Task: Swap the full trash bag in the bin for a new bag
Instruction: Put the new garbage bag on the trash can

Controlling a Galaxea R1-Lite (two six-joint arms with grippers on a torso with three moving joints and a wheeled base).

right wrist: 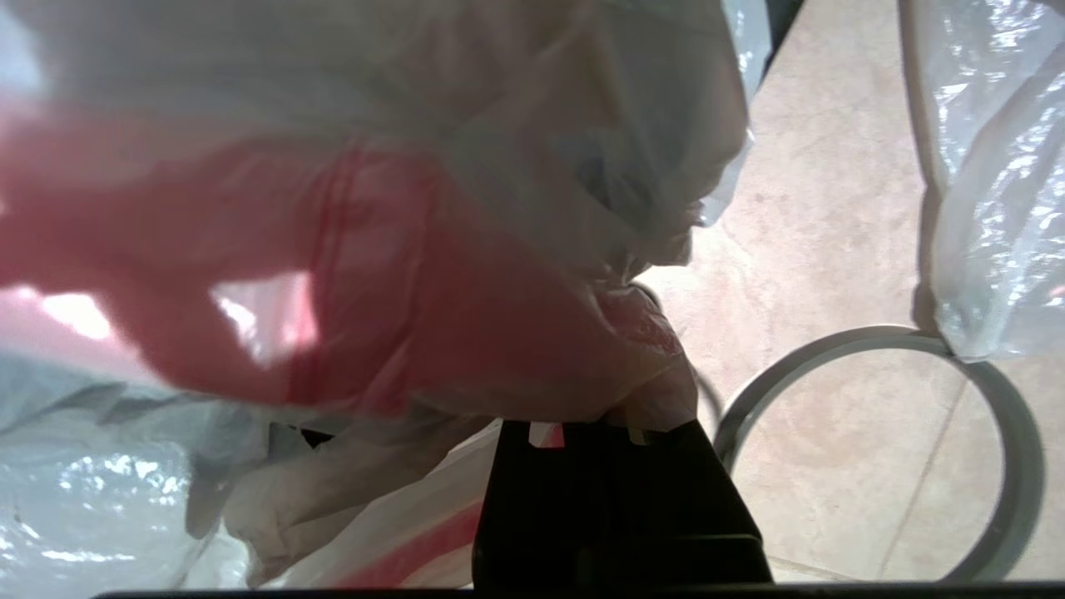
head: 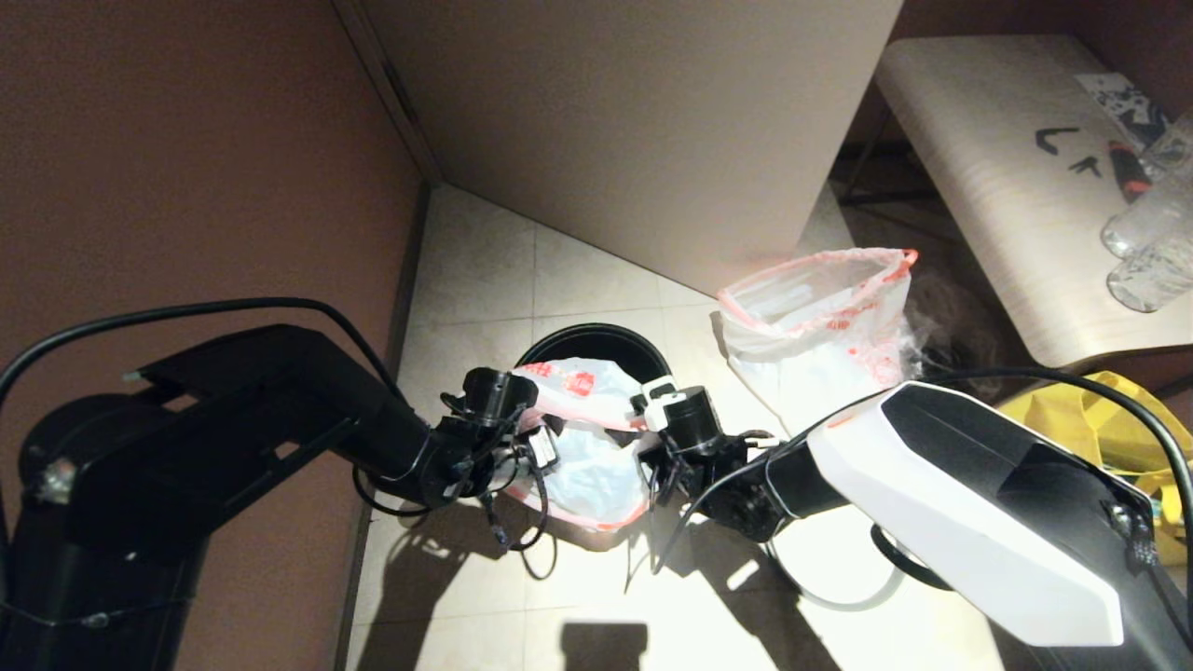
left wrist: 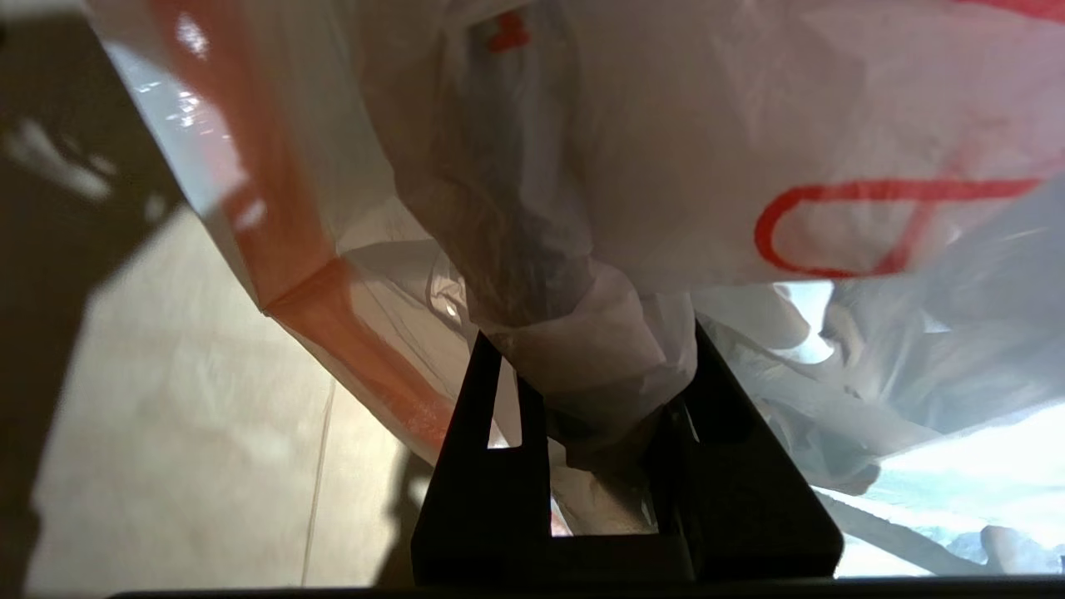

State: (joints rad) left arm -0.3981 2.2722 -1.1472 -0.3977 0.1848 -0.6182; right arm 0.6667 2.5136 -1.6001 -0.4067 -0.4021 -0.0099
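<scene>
The new bag [head: 587, 466], slack white film with a red-orange hem and red print, hangs stretched between my two grippers just in front of the dark round bin [head: 596, 337]. My left gripper [head: 533, 449] [left wrist: 586, 349] is shut on a bunch of its film. My right gripper [head: 652, 436] [right wrist: 586, 426] is shut on its red hem. The full trash bag [head: 820, 326] [right wrist: 990, 166] stands open-mouthed on the floor to the right of the bin. The grey hoop [right wrist: 874, 349] lies flat on the tiles under my right arm.
A brown wall runs close along the left and a pale cabinet panel stands behind the bin. A light table [head: 988, 168] with clear bottles [head: 1151, 233] is at the far right, with a yellow tote [head: 1118, 419] below it.
</scene>
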